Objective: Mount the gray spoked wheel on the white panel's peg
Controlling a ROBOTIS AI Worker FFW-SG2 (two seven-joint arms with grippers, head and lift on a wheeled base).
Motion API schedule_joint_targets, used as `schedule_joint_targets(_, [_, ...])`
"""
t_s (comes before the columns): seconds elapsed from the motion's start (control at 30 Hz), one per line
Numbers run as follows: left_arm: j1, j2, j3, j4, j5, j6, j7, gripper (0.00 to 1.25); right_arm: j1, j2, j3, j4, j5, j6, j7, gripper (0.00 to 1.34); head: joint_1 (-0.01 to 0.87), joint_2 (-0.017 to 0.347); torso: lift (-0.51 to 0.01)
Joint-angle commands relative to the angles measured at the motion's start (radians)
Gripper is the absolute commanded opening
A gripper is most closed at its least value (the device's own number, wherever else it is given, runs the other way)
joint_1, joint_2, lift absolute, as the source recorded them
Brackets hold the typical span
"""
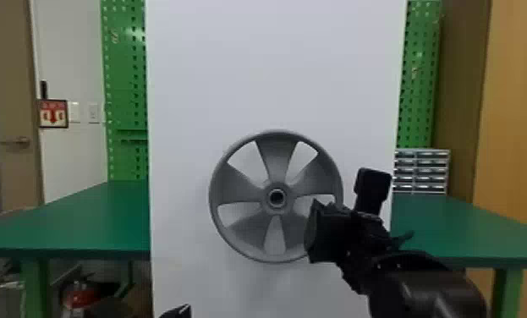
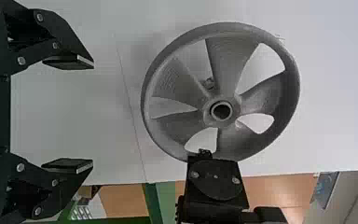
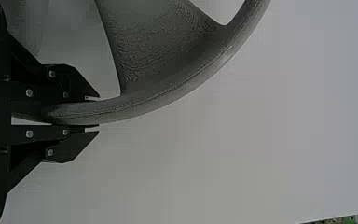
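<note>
My right gripper [image 1: 314, 230] is at the right side of the gray spoked wheel [image 1: 237, 192], which stands upright before the white panel [image 1: 275, 76]. In the right wrist view the right gripper [image 3: 96, 112] is shut on the wheel's rim [image 3: 140, 105], one finger on each side. At the head view's bottom edge a dark tip of my left gripper [image 1: 178, 312] shows. Seen in the left wrist view, the left gripper [image 2: 93, 115] is open with nothing between its fingers, apart from the wheel [image 2: 230, 60]. Through a gap between spokes shows a small peg-like piece [image 2: 208, 84], off the hub's centre.
Green tables [image 1: 93, 220] extend on both sides of the panel, with green pegboards [image 1: 124, 84] behind. A small drawer cabinet [image 1: 421, 171] stands on the right table [image 1: 465, 228]. The right arm [image 1: 427, 287] reaches in from the lower right.
</note>
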Motion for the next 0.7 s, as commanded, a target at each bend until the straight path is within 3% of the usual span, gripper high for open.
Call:
schedule_joint_targets(0.0, [0.0,0.001,-0.001,0.0,0.001,0.0,0.0,0.75,-0.004,0.001,0.004,0.003,-0.005,-0.006,-0.014,0.23,0.123,-0.008,-0.401])
schedule_joint_targets(0.67, [0.0,0.001,0.001,0.0,0.003,0.0,0.0,0.75,-0.004,0.002,0.014,0.018,0.003,-0.021,-0.021,0.23,0.123,-0.008,-0.401])
